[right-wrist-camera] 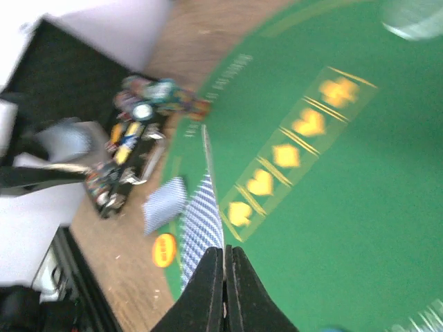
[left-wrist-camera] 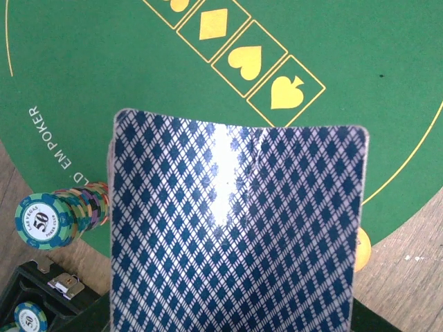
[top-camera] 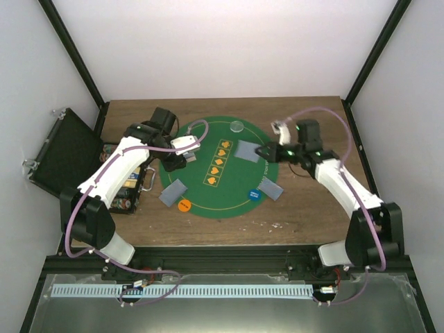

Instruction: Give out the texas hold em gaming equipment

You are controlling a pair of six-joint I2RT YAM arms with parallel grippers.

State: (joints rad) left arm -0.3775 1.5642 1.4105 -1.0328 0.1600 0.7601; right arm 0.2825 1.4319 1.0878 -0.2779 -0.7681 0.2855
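The right jaws are pressed together on a thin, lattice-backed playing card (right-wrist-camera: 201,221) near 3 o'clock on the round green felt mat (top-camera: 222,201). The left jaws, at 9 o'clock, clamp a glossy diamond-patterned deck (left-wrist-camera: 235,235). A flat orange disc (top-camera: 184,205) lies by the rim at 7 o'clock.

Both arms are the same build. The left arm (top-camera: 114,170) and the right arm (top-camera: 345,182) have smooth white shells on the long links and chunky black housings at the joints, with a big black shoulder block low down on each. They sit on a black rail (top-camera: 222,260). A thin lilac cable (top-camera: 69,229) runs loose along the left one, and a matching cable (top-camera: 319,109) runs along the right. The left wrist carries a small white block (top-camera: 184,143), and the right wrist has a little green light (top-camera: 285,142) glowing. Up close, the right gripper (right-wrist-camera: 224,254) has plain matte black fingers (right-wrist-camera: 205,294), flat-sided and tapering to narrow tips.
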